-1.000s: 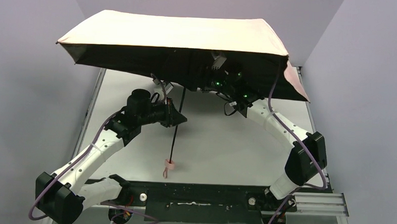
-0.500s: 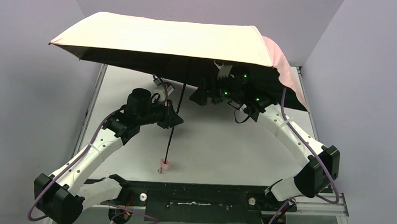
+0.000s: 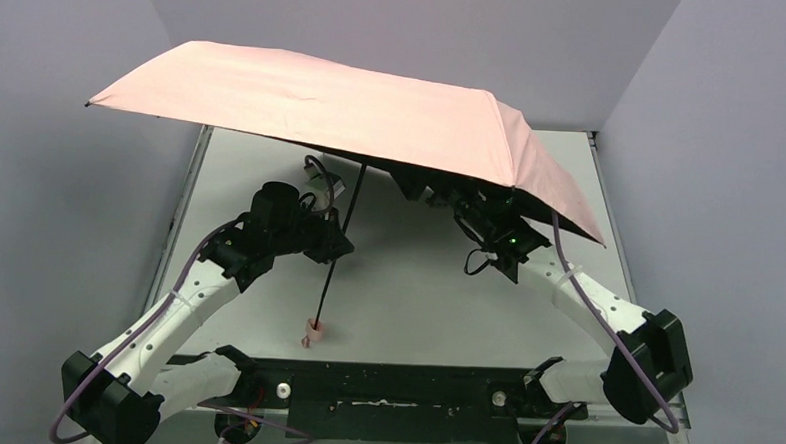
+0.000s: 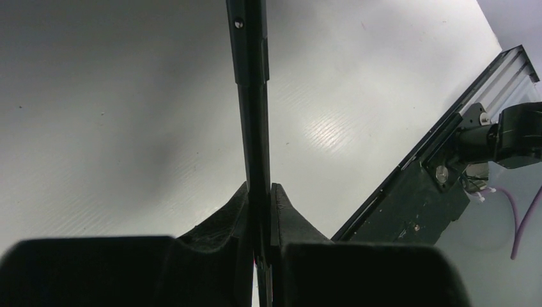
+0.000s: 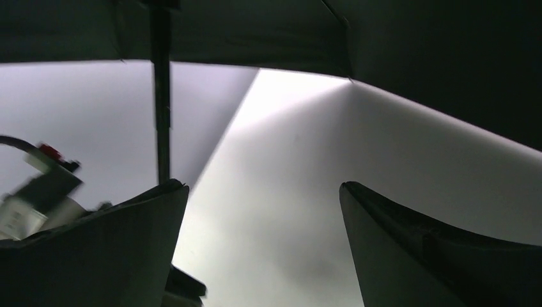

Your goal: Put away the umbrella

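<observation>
Pinching the open umbrella (image 3: 325, 94) by its shaft (image 4: 252, 96), left jaws are closed; right jaws gape empty.

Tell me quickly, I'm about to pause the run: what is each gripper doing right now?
Left gripper: shut on the pale pink fabric umbrella, clamping its thin black shaft.
Right gripper: open, holding nothing.

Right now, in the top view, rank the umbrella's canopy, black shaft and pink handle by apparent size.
1. The canopy, by far the largest, though it is also nearest the camera.
2. The shaft, long but thin.
3. The handle, smallest.
</observation>
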